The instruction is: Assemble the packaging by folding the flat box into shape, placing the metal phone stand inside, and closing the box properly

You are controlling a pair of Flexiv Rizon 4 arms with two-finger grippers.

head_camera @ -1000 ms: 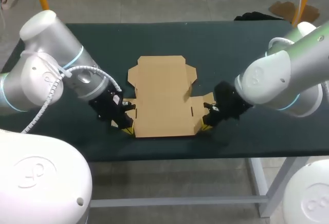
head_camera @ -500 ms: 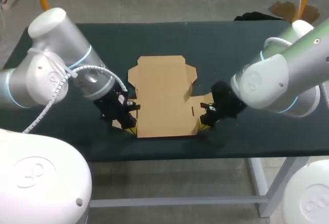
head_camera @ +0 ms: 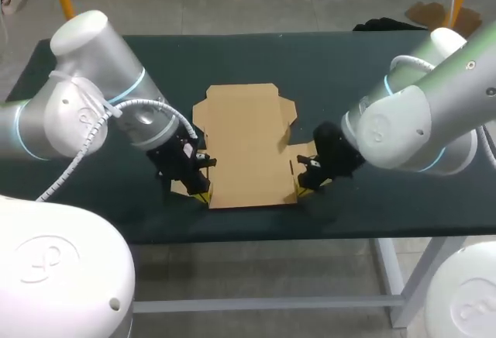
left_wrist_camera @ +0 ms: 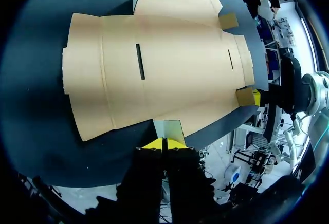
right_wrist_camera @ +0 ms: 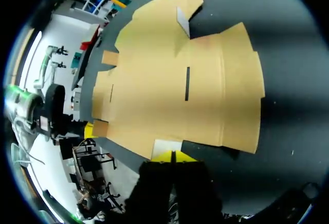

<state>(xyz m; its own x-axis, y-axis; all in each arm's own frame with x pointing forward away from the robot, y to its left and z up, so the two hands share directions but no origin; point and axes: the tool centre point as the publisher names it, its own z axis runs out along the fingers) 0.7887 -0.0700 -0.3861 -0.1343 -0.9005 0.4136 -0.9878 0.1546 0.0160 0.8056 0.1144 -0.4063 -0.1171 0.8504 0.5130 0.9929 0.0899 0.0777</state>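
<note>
Head view puts the flat box on the dark counter between my two arms, its long axis running away from me. My left gripper and right gripper flank its near end, equally close. In each wrist view a small side tab juts from the box edge straight into my yellow tips: left tab, right tab. Both pairs of fingers are pressed together and, as I judge it, nipping that tab, though the card is too thin to show the bite itself. Folding would hinge on lifting these tabs inward. No metal phone stand shows anywhere.
</note>
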